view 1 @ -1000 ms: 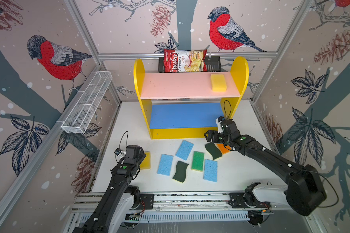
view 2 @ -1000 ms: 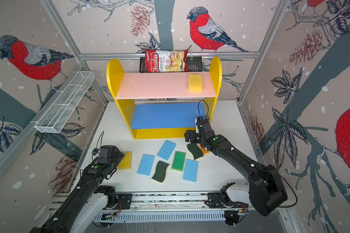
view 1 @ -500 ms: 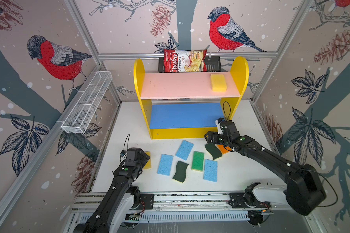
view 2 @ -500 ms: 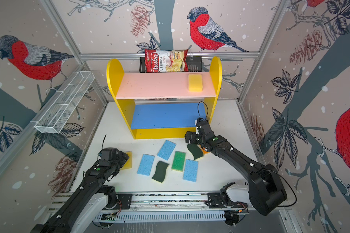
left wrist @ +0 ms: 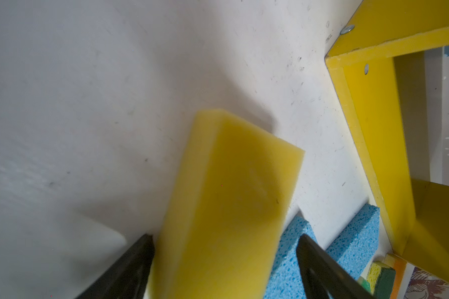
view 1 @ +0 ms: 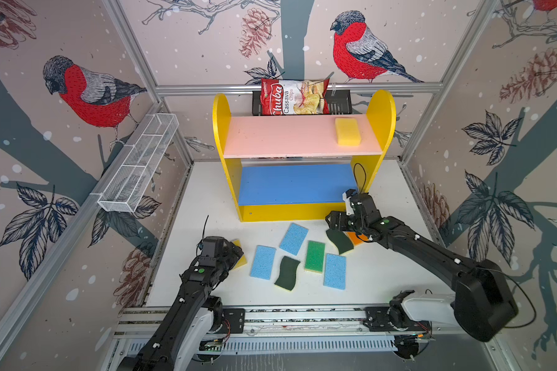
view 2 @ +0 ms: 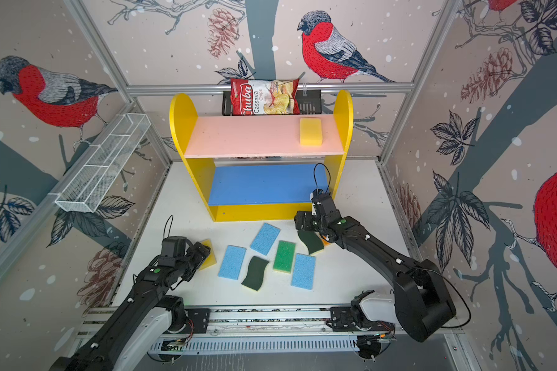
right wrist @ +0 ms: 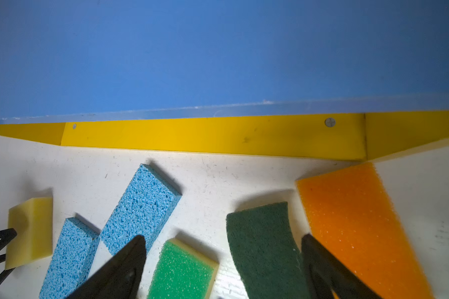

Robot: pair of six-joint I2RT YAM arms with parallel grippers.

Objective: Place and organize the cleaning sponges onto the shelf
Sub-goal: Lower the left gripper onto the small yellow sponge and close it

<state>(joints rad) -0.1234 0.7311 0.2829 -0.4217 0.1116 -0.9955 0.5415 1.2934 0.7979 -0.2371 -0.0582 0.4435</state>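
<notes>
Both top views look steeply down from high above the 6 o'clock edge of the white surface [view 1: 383,276] toward the shelf [view 1: 380,128] at 12 o'clock, far enough back to hold both arms, and they share nearly the whole scene. The left wrist camera sits close over the yellow sponge [left wrist: 226,207] at about 8 o'clock, facing roughly 2 o'clock toward the shelf's foot. The right wrist camera hangs low before the shelf, facing down and toward 12 o'clock; both wrist views catch that sponge and the light blue sponges [left wrist: 290,259].
</notes>
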